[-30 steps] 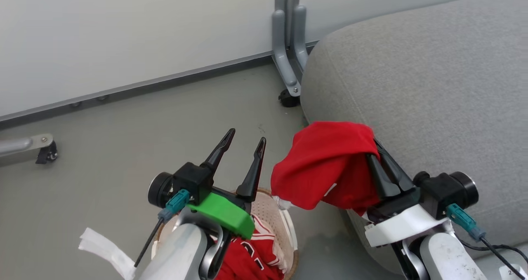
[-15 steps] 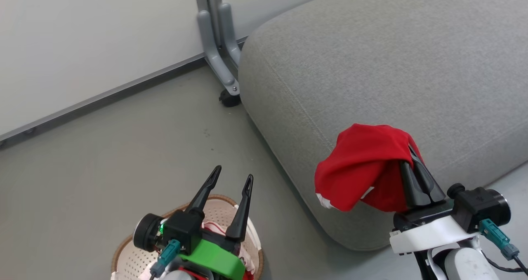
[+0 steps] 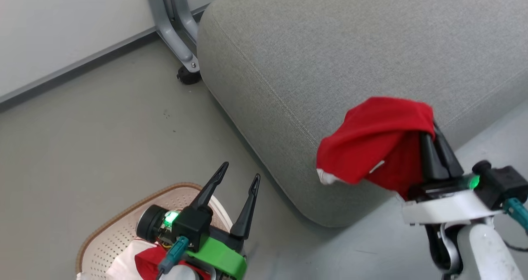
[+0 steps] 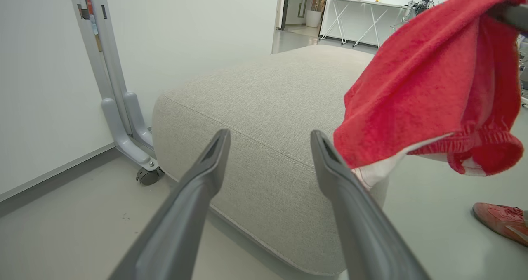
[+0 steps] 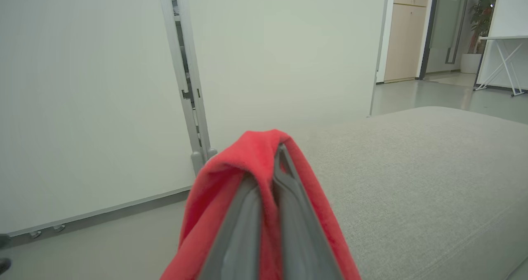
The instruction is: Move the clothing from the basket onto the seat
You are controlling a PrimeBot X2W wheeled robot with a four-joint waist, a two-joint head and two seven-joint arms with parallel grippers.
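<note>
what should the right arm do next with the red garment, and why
Probably carry it inward over the seat before opening: the right gripper is shut on the red garment, which hangs in the air by the seat's near edge, not resting on it.

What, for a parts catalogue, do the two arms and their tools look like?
Both tools have two long, tapered black fingers on a black body, with a green light and a teal connector trailing a black cable. The left tool sits on a green plastic bracket, the right tool on a white one. The forearms are pale grey-white.
</note>
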